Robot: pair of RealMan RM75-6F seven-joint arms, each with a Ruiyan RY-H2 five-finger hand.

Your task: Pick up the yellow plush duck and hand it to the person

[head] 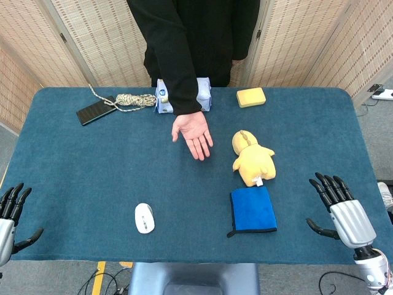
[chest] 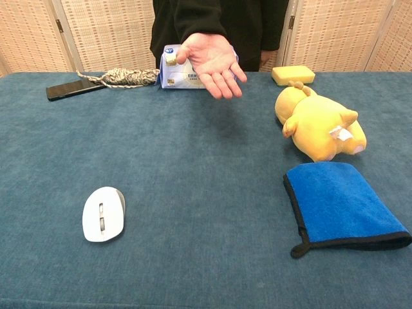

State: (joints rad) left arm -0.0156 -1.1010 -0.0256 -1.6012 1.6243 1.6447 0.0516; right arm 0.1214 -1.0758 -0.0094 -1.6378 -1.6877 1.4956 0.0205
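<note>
The yellow plush duck (head: pixel 252 159) (chest: pixel 317 124) lies on its side on the blue tablecloth, right of centre. The person's open palm (head: pixel 194 134) (chest: pixel 213 60) is held out above the table, left of the duck. My right hand (head: pixel 339 208) hovers at the table's front right corner, fingers spread, holding nothing, well to the right of the duck. At the front left corner my left hand (head: pixel 11 215) shows, also with fingers apart and empty. Neither hand appears in the chest view.
A blue cloth (head: pixel 252 210) (chest: pixel 341 204) lies just in front of the duck. A white mouse (head: pixel 144 217) (chest: pixel 103 213) sits front left. At the back lie a yellow sponge (head: pixel 251 97), a tissue pack (head: pixel 163 98), a coiled rope (head: pixel 130 100) and a black phone (head: pixel 95 112).
</note>
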